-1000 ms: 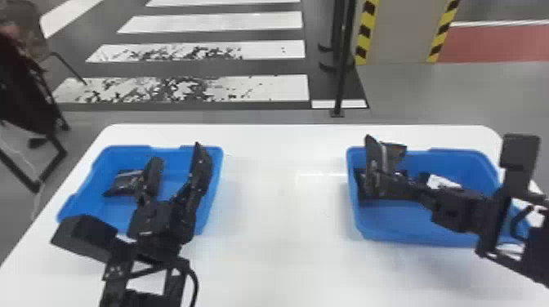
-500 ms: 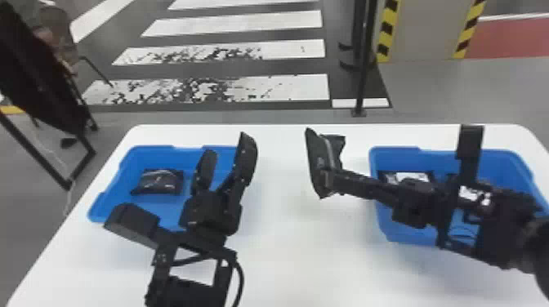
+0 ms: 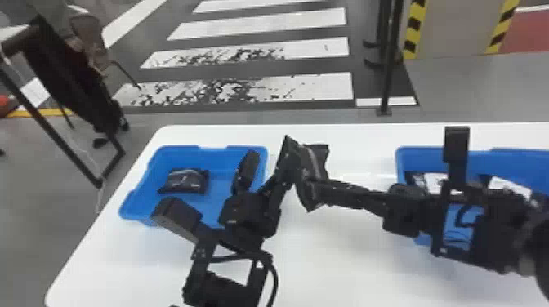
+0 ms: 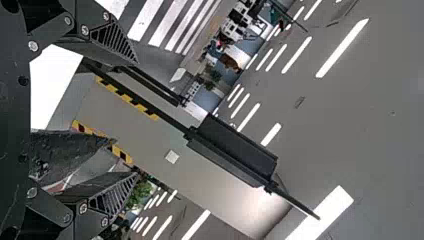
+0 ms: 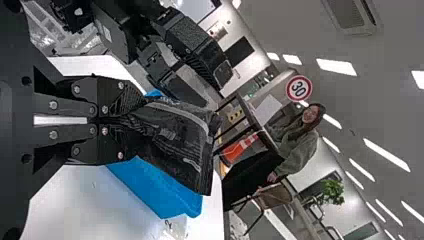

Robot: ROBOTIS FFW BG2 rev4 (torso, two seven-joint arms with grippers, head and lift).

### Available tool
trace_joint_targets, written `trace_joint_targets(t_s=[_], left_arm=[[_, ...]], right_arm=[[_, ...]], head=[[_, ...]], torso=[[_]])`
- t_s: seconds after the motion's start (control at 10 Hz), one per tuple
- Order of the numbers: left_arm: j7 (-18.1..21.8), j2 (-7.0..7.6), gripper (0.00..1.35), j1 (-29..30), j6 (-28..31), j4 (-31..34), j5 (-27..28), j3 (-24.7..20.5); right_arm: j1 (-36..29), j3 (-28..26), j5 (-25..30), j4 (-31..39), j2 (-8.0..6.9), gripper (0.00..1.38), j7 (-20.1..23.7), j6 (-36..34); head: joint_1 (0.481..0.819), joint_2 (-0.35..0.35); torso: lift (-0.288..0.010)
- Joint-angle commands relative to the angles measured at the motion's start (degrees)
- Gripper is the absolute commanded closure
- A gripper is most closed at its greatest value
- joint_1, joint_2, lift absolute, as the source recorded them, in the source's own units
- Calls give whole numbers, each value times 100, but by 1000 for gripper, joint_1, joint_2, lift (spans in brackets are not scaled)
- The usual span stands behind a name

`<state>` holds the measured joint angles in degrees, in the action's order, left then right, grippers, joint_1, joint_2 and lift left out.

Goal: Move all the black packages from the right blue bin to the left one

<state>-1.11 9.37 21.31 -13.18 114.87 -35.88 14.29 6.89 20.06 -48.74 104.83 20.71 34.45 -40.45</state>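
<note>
Right jaws (image 3: 313, 185) pinch a black package (image 3: 318, 160), arm (image 3: 498, 232) stretched toward the left bin (image 3: 179, 153).

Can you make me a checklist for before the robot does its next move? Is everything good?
- Right hand shut on the shiny black plastic package: ok.
- Left hand open: ok.
- Left hand touching that package: cannot tell.
- Package over the left blue plastic bin: not ok, it's beside it, above the white table.
- Room in that bin: ok, bare floor beside the black package inside.
</note>
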Motion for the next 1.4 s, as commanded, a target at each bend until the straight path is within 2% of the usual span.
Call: trace_joint_targets(t_s=[0.0, 0.2, 0.3, 0.4, 0.5, 0.7, 1.1, 1.3], left_arm=[[84, 4, 298, -22, 277, 51, -11, 11], [251, 4, 315, -50, 572, 94, -23, -1], [339, 4, 410, -64, 741, 108, -34, -23], [410, -5, 628, -64, 867, 108, -91, -35], [497, -14, 782, -50, 980, 122, -91, -81], [497, -49, 1220, -36, 1022, 220, 274, -218], [497, -49, 1210, -50, 1275, 375, 388, -286], [462, -84, 1210, -78, 1205, 375, 503, -492]], right_arm=[[71, 154, -62, -27, 4, 1111, -8, 65], [113, 211, -108, -56, 4, 1111, -17, 93], [127, 222, -119, -56, -5, 1111, -17, 108], [127, 234, -142, -70, 4, 1111, -26, 164], [183, 245, -154, -98, -5, 1111, -26, 234], [212, 245, -154, -126, -5, 1110, -34, 333], [380, 245, -222, -477, -84, 1110, -61, 684], [366, 257, -256, -548, -84, 1026, -52, 923]], head=[[695, 219], [695, 216], [695, 213], [695, 204], [695, 197], [695, 192], [695, 192], [695, 186]], torso=[[-175], [-175], [-175], [-175], [-175], [-175], [-175], [-175]])
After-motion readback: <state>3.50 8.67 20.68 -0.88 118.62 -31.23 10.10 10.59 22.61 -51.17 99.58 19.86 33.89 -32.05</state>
